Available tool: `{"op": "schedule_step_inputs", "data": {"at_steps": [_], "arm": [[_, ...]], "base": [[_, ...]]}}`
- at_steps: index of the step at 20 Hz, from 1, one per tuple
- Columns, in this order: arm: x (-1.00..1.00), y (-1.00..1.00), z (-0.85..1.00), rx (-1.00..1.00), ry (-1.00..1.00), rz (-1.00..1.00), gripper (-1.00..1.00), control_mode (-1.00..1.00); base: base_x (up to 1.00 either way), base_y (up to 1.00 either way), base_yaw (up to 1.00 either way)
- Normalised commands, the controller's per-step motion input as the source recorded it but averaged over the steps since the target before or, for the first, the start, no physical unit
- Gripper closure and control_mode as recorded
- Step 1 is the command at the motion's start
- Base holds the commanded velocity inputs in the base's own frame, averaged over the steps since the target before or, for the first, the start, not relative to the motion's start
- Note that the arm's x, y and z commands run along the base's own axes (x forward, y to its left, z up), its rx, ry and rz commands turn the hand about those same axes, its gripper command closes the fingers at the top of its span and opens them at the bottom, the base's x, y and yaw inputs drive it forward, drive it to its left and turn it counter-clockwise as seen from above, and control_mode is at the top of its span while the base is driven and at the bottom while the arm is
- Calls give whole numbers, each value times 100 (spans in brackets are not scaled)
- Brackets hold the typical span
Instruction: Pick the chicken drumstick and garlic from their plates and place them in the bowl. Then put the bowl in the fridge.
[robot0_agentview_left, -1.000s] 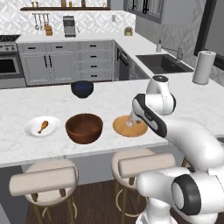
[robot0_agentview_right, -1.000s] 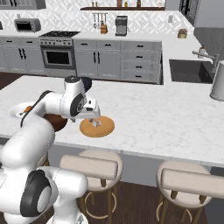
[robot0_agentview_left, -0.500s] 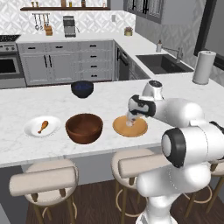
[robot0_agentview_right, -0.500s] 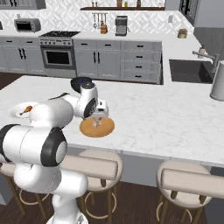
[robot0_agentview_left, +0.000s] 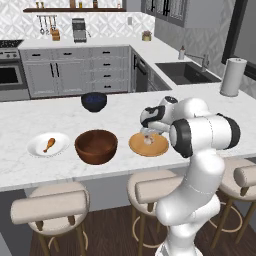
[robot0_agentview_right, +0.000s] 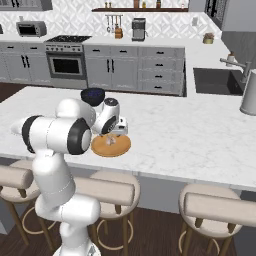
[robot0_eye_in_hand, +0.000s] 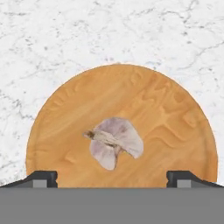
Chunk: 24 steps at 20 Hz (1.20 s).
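Observation:
The garlic (robot0_eye_in_hand: 113, 142) lies in the middle of the tan wooden plate (robot0_eye_in_hand: 65, 131) on the marble island. My gripper (robot0_eye_in_hand: 112, 178) hangs open just above it, one fingertip (robot0_eye_in_hand: 41, 178) on each side. From the base views, the hand (robot0_agentview_left: 147, 131) hovers over the garlic (robot0_agentview_left: 148, 140) and the wooden plate (robot0_agentview_left: 149, 145). Left of it stands the reddish-brown bowl (robot0_agentview_left: 96, 146), with nothing in it. Further left, the chicken drumstick (robot0_agentview_left: 48, 145) rests on the white plate (robot0_agentview_left: 35, 147). The fridge is out of view.
A dark blue bowl (robot0_agentview_left: 94, 101) sits behind the brown bowl. A paper towel roll (robot0_agentview_left: 230, 76) stands at the island's right end, beside the sink (robot0_agentview_left: 187, 71). Stools line the near edge of the island. My own arm blocks the brown bowl in the right base view.
The arm has folded from a stretched-out elbow to a more upright pose, while the hand stayed over the wooden plate. The jaws have stayed wide open. Nothing on the island moved.

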Motion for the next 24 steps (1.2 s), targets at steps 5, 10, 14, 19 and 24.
{"op": "schedule_step_inputs", "data": {"at_steps": [5, 10, 14, 19, 24], "arm": [[27, 21, -61, 0, 0, 2, -100, -100], [23, 4, -33, 0, 0, 3, -100, -100], [28, 0, -28, 0, 0, 5, -100, -100], [2, 7, -28, 0, 0, 4, 100, -100], [-2, 15, -1, 0, -4, 9, 100, -100]], "base": [[0, 0, 0], [0, 0, 0], [0, 0, 0], [0, 0, 0], [0, 0, 0]]}}
